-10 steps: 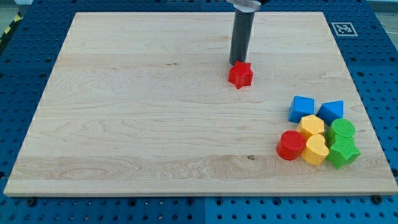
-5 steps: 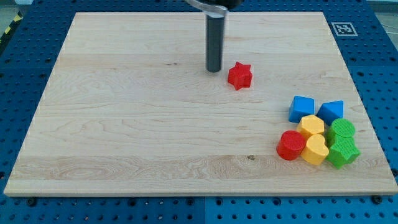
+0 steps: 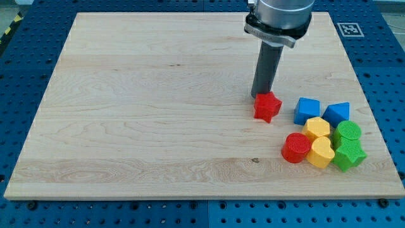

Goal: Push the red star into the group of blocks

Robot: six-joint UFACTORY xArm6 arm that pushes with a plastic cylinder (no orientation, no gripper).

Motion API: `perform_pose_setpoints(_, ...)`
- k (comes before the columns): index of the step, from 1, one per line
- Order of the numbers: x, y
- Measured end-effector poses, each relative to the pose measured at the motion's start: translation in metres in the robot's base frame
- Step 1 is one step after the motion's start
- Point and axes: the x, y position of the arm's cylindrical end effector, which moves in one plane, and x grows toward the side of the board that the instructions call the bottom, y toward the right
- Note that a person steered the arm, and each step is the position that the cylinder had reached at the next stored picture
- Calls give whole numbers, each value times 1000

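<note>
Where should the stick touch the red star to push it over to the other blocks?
Press on the red star block's upper-left side. My tip sits just there now. The group lies toward the view's lower right, nearest the red round block and blue cube.

A pale wooden board [image 3: 145, 133] fills most of the frame, grain running left to right, with a small dark knot [image 3: 255, 159] low and right of centre. It sits on a blue perforated table [image 3: 386, 69], visible along every edge of the frame. Just off the upper right corner of the board there's a black-and-white square marker [image 3: 349, 29]. At the far upper left of the frame, a sliver of yellow-and-black striped tape [image 3: 11, 26].
</note>
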Motion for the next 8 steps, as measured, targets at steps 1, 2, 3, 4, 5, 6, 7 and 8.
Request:
perform_pose_setpoints(1,6,-6)
perform_pose_setpoints(2,9,-36)
perform_pose_setpoints(3,27,-9)
perform_pose_setpoints(4,33,15)
perform_pose_setpoints(5,55,15)
perform_pose_setpoints(6,55,15)
perform_pose_setpoints(7,10,13)
perform_pose_setpoints(8,2,35)
